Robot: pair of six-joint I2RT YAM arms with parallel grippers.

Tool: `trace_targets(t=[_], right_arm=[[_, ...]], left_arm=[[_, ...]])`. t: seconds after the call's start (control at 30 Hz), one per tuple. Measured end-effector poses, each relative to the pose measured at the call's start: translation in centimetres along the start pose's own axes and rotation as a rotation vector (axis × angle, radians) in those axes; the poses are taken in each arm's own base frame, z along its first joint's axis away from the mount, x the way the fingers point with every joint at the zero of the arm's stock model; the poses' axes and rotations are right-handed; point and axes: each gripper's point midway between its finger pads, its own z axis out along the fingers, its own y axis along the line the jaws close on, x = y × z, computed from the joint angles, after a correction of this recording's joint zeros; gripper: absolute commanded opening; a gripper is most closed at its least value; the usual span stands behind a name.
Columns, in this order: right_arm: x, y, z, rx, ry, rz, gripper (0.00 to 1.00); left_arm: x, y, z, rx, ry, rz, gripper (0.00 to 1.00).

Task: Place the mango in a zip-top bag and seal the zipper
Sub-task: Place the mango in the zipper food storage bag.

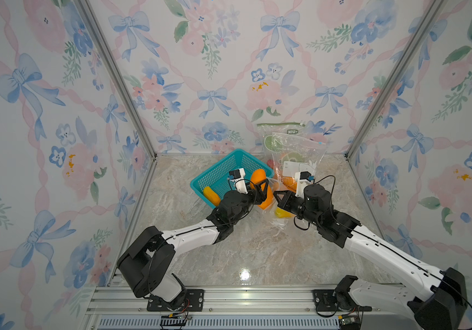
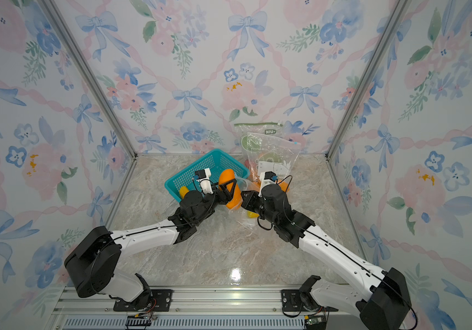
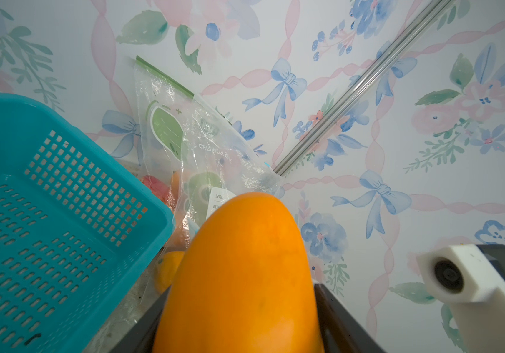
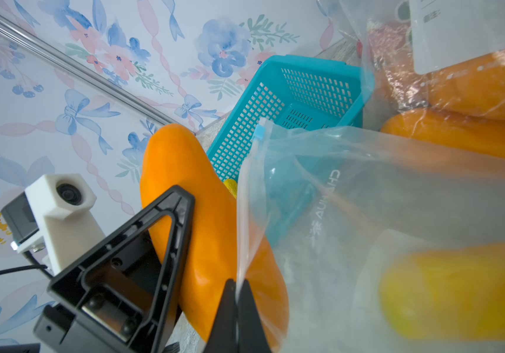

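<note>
An orange mango (image 1: 260,180) (image 2: 227,178) (image 3: 239,269) (image 4: 184,183) is held off the table beside the basket. My left gripper (image 1: 263,191) (image 2: 228,191) (image 3: 239,324) is shut on it, one black finger on each side. A clear zip-top bag (image 4: 352,198) (image 1: 276,224) (image 2: 243,221) lies between the arms. My right gripper (image 4: 238,293) (image 1: 280,197) (image 2: 245,197) is shut on the bag's rim. The rim crosses in front of the mango, whose lower end shows through the film. A yellow fruit (image 4: 459,299) (image 1: 282,213) lies inside the bag, and its blue slider (image 4: 260,131) sits at the rim's far end.
A teal mesh basket (image 1: 217,171) (image 3: 61,214) (image 4: 309,91) stands behind the left gripper with a yellow fruit (image 1: 211,195) at its near corner. Other printed bags (image 1: 292,145) (image 3: 184,137) holding orange fruit (image 4: 483,88) lean on the back wall. Walls close three sides.
</note>
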Motion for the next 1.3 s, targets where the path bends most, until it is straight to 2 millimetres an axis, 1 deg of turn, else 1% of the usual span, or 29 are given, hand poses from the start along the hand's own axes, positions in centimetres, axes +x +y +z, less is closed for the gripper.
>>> trace_targets(t=[0.07, 0.13, 0.23, 0.3, 0.33, 0.47, 0.57, 0.6, 0.7, 0.8, 0.93, 1.03, 1.2, 1.27, 1.3], right_arm=[[-0.4, 0.2, 0.0, -0.011, -0.011, 0.01, 0.0], [-0.6, 0.5, 0.0, -0.024, -0.018, 0.015, 0.0], [-0.9, 0.9, 0.0, -0.041, -0.025, 0.019, 0.0], [-1.1, 1.2, 0.0, -0.051, -0.029, 0.02, 0.0], [-1.2, 1.3, -0.1, -0.055, -0.032, 0.021, 0.0], [-1.4, 1.5, -0.1, -0.06, -0.038, 0.023, 0.0], [-1.6, 1.3, -0.1, -0.055, -0.043, 0.026, 0.0], [-1.7, 1.3, -0.1, -0.054, -0.045, 0.026, 0.0], [-1.9, 1.1, -0.1, -0.051, -0.048, 0.027, 0.0], [-2.0, 1.2, -0.1, -0.051, -0.051, 0.025, 0.0], [-2.3, 1.5, -0.3, -0.057, -0.058, 0.017, 0.0], [-2.5, 1.7, -0.5, -0.057, -0.063, 0.008, 0.0], [-2.6, 1.5, -1.0, -0.039, -0.059, -0.006, 0.0], [-2.6, 1.4, -1.0, -0.033, -0.06, -0.009, 0.0], [-2.6, 1.3, -1.0, -0.03, -0.058, -0.009, 0.0]], left_arm=[[-0.1, -0.2, 0.0, 0.008, -0.003, 0.005, 0.54], [-0.2, -0.4, 0.1, 0.015, -0.001, 0.007, 0.61], [0.0, -0.7, 0.4, 0.03, 0.008, 0.007, 0.66], [0.1, -0.7, 0.6, 0.035, 0.015, 0.008, 0.71], [0.1, -0.6, 0.7, 0.036, 0.017, 0.008, 0.75], [-0.4, -0.5, 0.9, 0.04, 0.012, 0.012, 0.84], [-0.7, -0.3, 0.9, 0.037, 0.006, 0.019, 0.96], [-0.8, -0.3, 0.9, 0.036, 0.003, 0.016, 0.97], [-1.4, -0.4, 0.7, 0.039, -0.008, 0.019, 0.98], [-2.5, -0.5, 0.4, 0.039, -0.03, 0.029, 0.97], [-4.4, 0.5, -0.1, -0.023, -0.049, 0.058, 0.95], [-6.2, 2.1, 0.0, -0.118, -0.044, 0.094, 0.95], [-9.0, 6.0, 0.0, -0.336, -0.011, 0.172, 0.94], [-9.5, 7.9, -0.2, -0.421, -0.003, 0.179, 0.87], [-9.5, 9.0, -0.4, -0.464, 0.001, 0.178, 0.84]])
